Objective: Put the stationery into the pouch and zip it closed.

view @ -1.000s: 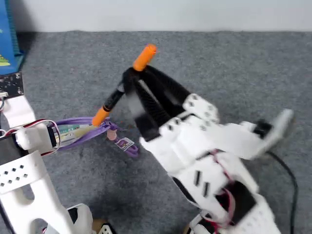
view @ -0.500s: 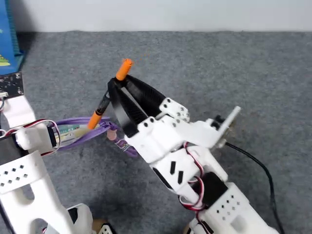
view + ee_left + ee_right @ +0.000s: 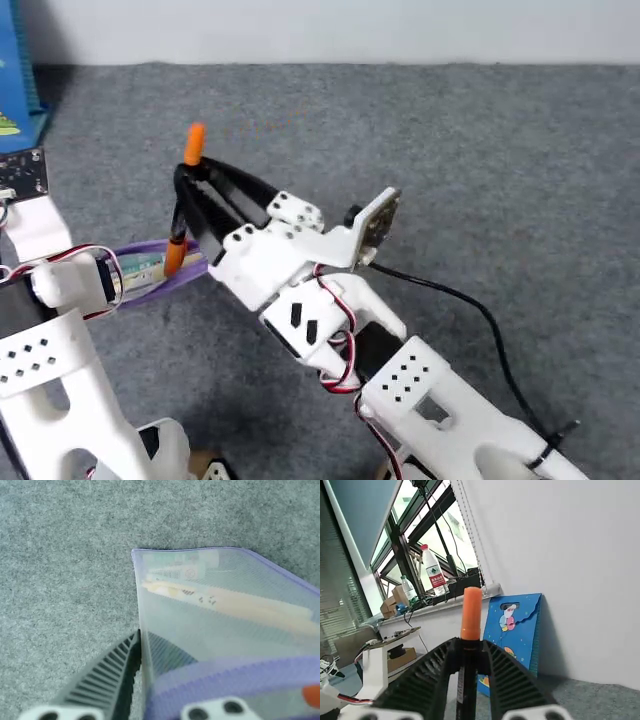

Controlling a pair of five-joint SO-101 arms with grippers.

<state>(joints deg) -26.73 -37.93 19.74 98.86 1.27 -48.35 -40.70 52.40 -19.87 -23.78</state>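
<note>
One pen (image 3: 178,225), black with an orange cap at each end, stands almost upright with its lower cap at the mouth of the pouch (image 3: 150,272). The right gripper (image 3: 188,185) is clamped on its black barrel just under the top cap. The pouch, clear with a purple edge, is held up over the grey table (image 3: 480,150), and pale stationery (image 3: 225,602) already shows inside it. The left gripper (image 3: 142,637) is closed on the pouch's edge, one finger outside and one showing through the plastic.

The step in hand is loading the pen. Next, I judge, it must be lowered and tipped to slide in along the pouch before release; zipping is not yet begun.

Compared with a second ago, the right arm has swung left, the pen has gone from leaning to near vertical, and the pouch has stayed put.
</note>
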